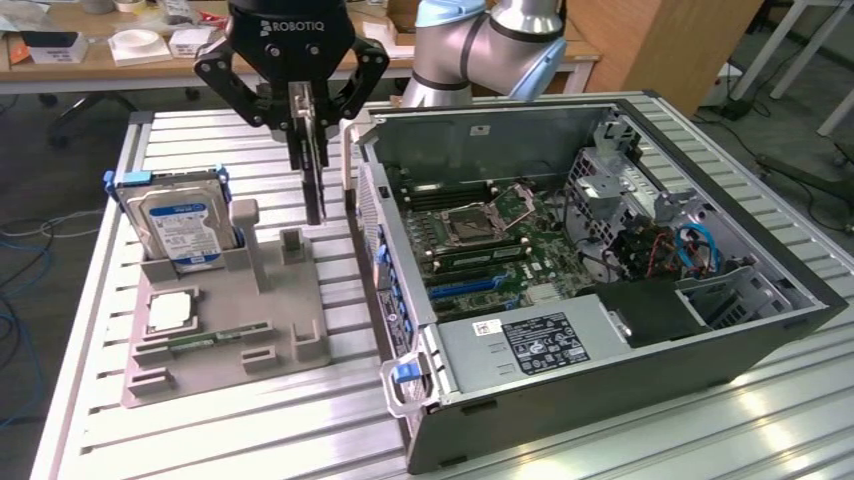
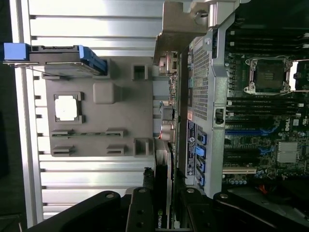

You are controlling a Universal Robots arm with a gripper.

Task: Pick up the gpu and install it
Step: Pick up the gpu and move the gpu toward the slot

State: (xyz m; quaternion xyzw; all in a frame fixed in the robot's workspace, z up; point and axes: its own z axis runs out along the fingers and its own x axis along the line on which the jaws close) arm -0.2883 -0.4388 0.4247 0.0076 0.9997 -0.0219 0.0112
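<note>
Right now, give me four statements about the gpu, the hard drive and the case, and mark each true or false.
1. The gripper is shut on the gpu. True.
2. The gpu is seated in the motherboard. False: it hangs edge-down over the grey fixture, outside the computer case.
3. The hard drive lies flat on the fixture. False: it stands upright in it.
4. The computer case is open, with the motherboard exposed. True.

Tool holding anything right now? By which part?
Yes. The tool grips the flat dark rectangular gpu card by its upper edge, and the card hangs vertically below it.
</note>
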